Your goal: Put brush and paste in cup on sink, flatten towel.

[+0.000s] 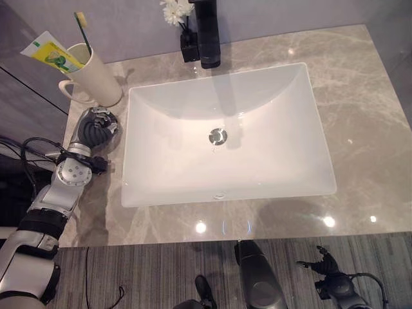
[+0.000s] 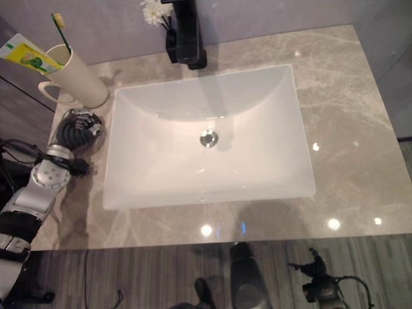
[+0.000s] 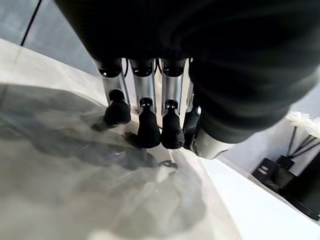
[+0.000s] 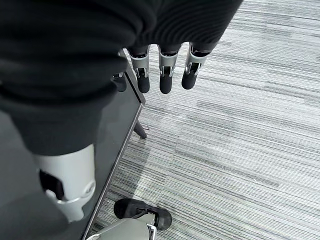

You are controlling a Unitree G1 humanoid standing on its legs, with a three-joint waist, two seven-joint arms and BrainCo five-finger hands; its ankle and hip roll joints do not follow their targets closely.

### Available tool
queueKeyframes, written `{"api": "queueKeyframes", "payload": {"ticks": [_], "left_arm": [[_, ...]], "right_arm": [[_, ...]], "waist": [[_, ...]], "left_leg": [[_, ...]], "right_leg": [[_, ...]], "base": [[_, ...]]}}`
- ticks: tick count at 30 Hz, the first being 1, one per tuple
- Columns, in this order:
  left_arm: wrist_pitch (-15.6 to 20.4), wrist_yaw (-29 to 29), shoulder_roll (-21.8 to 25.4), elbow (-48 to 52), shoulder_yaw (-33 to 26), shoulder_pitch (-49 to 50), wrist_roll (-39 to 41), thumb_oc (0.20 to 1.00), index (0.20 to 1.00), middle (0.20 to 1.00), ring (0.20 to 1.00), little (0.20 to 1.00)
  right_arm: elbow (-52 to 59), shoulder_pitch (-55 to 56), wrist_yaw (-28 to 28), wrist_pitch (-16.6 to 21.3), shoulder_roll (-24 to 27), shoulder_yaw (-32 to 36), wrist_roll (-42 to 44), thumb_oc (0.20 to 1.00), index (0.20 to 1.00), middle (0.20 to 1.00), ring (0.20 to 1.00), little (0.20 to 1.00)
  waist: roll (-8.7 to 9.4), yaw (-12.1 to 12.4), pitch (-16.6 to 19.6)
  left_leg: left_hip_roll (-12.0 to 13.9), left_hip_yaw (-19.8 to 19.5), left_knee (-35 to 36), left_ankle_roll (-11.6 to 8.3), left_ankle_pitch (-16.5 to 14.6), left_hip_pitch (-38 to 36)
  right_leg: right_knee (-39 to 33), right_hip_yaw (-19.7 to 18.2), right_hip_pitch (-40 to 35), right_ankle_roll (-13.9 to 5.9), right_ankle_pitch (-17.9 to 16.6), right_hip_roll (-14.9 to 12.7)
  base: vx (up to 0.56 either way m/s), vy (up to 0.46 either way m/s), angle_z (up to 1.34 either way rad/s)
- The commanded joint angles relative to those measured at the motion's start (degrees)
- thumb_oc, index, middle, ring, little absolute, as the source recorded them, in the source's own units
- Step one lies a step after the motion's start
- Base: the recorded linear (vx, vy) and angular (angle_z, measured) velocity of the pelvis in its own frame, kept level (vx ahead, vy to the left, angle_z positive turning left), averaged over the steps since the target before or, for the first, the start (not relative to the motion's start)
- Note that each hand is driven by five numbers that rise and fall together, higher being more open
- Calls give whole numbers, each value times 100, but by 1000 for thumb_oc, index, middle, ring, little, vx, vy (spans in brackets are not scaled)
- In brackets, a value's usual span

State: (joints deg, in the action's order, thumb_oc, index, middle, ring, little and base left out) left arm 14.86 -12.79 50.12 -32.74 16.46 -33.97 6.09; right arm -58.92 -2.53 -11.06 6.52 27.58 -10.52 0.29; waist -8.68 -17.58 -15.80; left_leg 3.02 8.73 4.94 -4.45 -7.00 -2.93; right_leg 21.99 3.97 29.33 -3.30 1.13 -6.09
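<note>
The toothbrush (image 1: 81, 24) and toothpaste tube (image 1: 50, 53) stand in the cream cup (image 1: 93, 76) on the table (image 1: 360, 129). Just beside it, the left robot hand (image 1: 96, 127) rests fingertips down, seemingly relaxed and empty. The right robot hand (image 1: 325, 264) hangs spread below.

Bright light from overhead leaves small glare spots along the counter's (image 1: 360, 129) front edge. The tap (image 1: 207, 32) casts a soft shadow into the sink (image 1: 154, 187). The left wrist view is blurred close up.

Head stereo pair looking steeply down on sink (image 1: 225, 135), wrist cameras close along fingers (image 3: 148, 127)
</note>
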Motion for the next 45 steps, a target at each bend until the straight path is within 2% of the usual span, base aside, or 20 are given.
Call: {"api": "queueKeyframes", "payload": {"ticks": [1,7,12,17,28,36,45], "left_arm": [[38,-209,426,-279,-320,142,-167,200,200,200,200,200],[-56,-308,456,-821,-174,-207,-388,200,200,200,200,200],[-97,-447,256,-1608,-175,-658,-1,200,200,200,200,200],[-88,-483,223,-1952,-113,-928,228,200,200,200,200,200],[-180,-465,104,-2233,127,-1239,198,200,200,200,200,200],[-90,-528,-67,-1844,-134,-940,573,200,200,200,200,200],[-128,-573,-70,-2274,-147,-1248,747,200,200,200,200,200]], "right_arm": [[-34,291,-67,130,-139,-159,104,1000,1000,1000,1000,1000],[-119,309,-37,193,-177,-83,342,1000,1000,1000,1000,1000],[-284,333,-32,202,-207,-114,459,1000,1000,1000,1000,1000],[-329,344,-17,190,-228,-179,469,1000,1000,1000,1000,1000],[-263,314,-50,215,-209,-203,570,1000,1000,1000,1000,1000],[-252,353,-70,193,-218,-180,584,1000,1000,1000,1000,1000],[-182,324,-67,212,-210,-285,553,1000,1000,1000,1000,1000]], "waist": [[235,34,413],[268,-17,446],[298,-125,509],[310,-198,523],[268,-288,519],[245,-257,517],[250,-294,474]], "left_leg": [[-423,136,-208,60,-365,-646],[-372,209,-159,53,-384,-727],[-331,237,-132,43,-393,-755],[-303,276,-101,16,-386,-784],[-260,330,-71,-35,-342,-737],[-255,306,-31,-60,-312,-736],[-281,322,4,-49,-307,-697]], "right_leg": [[-1048,-255,215,-601,-1307,35],[-1016,-222,252,-614,-1290,98],[-947,-201,332,-611,-1248,133],[-924,-174,353,-599,-1214,170],[-904,-140,477,-568,-1162,269],[-934,-113,480,-549,-1157,263],[-933,-122,593,-529,-1192,336]], "base": [[0,0,0],[0,0,0],[19,-3,-3],[10,-4,-4],[0,0,0],[-1,-6,-2],[0,0,0]]}}
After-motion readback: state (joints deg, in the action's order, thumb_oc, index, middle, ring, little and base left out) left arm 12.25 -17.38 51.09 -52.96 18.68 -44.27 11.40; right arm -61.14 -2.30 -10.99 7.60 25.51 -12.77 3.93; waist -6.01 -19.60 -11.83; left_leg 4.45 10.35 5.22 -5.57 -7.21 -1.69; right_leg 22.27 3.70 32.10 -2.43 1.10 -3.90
